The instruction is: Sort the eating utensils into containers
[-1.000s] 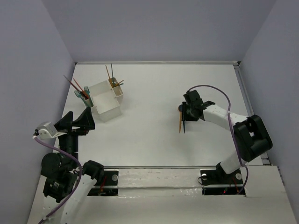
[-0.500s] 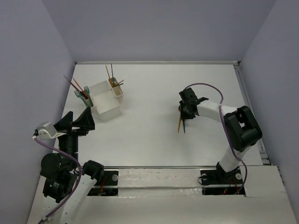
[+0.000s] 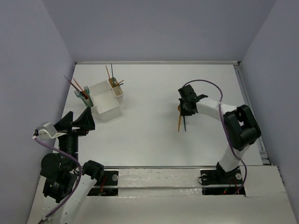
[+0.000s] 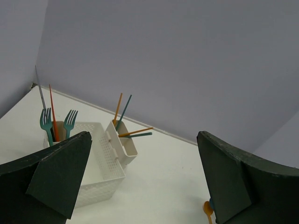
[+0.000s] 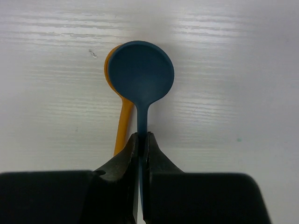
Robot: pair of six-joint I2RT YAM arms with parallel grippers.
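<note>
**A:** How far along?

**B:** Mostly done. Forks (image 4: 46, 122) and sticks (image 4: 117, 109) already stand in the box's (image 3: 106, 105) end slots, far left on the table (image 3: 149, 93).

**A:** What's left?

**B:** A teal spoon (image 5: 141, 70) and an orange spoon (image 5: 122, 116), well right of it. The right hand (image 5: 141, 144) is pinched shut on the teal one's thin handle, and its round bowl overlaps the orange one. The left hand (image 4: 145, 177) gapes empty near the box.

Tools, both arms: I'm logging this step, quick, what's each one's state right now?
Left tool: open, holding nothing.
Right tool: closed on the handle of the thin teal plastic round-bowled spoon.
</note>
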